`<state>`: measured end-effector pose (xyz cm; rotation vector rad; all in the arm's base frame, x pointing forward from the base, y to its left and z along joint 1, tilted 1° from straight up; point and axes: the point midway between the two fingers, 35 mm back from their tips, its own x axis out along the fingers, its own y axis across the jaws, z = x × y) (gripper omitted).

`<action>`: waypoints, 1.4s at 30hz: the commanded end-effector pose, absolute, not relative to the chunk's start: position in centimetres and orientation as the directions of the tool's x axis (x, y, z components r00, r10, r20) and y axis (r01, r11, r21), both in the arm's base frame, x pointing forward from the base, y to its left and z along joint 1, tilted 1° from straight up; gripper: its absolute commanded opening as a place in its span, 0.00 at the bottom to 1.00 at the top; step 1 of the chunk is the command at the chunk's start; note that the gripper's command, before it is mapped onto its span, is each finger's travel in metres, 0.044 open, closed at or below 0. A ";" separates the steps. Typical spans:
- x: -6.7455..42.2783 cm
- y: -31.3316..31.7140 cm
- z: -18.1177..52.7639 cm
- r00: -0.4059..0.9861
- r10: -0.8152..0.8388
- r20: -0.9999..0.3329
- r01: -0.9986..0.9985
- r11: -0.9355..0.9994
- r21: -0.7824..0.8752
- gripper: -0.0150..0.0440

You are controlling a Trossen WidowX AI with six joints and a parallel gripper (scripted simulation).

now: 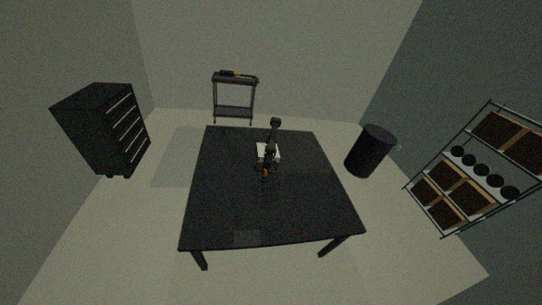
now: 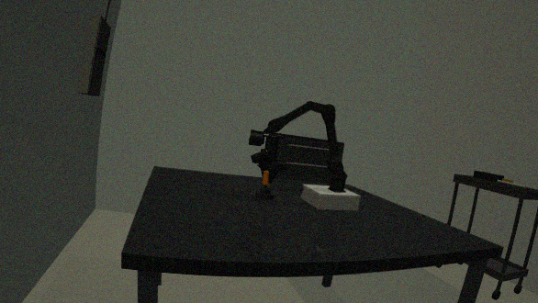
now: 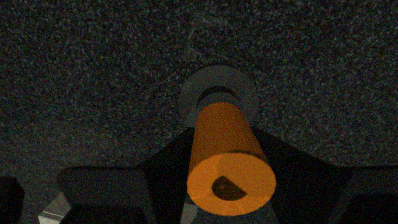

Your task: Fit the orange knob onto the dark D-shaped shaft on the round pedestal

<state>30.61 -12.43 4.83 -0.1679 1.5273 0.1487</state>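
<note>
The orange knob [image 1: 264, 172] [image 2: 266, 177] [image 3: 227, 135] stands upright, its top face with a D-shaped hole towards the wrist camera. The hole looks dark inside. My gripper [image 2: 266, 173] [image 3: 221, 132] is shut on the knob, with one dark finger on each side. The round pedestal [image 2: 264, 196] [image 3: 190, 95] stands on the table under the knob. In the wrist view the knob's lower end is in line with the pedestal's raised middle. The shaft is not visible, and I cannot tell whether the knob touches it or how high the knob sits.
The arm's white base block [image 1: 262, 149] [image 2: 332, 201] sits on the dark table [image 1: 259, 203] [image 2: 275, 239], behind the pedestal in the top view and right of it in the exterior view. A drawer cabinet, a cart, a black bin and a shelf rack stand around the table.
</note>
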 end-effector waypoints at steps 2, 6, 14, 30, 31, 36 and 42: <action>30.8 -12.4 4.7 0.043 -0.007 -0.999 -0.211 0.977 -0.016 0.25; 30.8 -12.4 4.7 0.043 -0.007 -0.999 -0.211 0.977 -0.016 0.25; 30.7 -12.4 4.7 0.043 -0.007 -0.999 -0.211 0.977 -0.016 0.25; 30.8 -12.5 5.3 0.043 -0.007 -0.999 -0.400 0.916 -0.024 0.25; 30.8 -12.5 5.3 0.044 -0.007 -0.999 -0.409 0.912 -0.024 0.25; 30.8 -12.5 5.0 0.043 -0.007 -0.999 -0.409 0.912 -0.024 0.25; 30.7 -12.4 4.9 0.043 -0.007 -0.999 -0.409 0.912 -0.024 0.25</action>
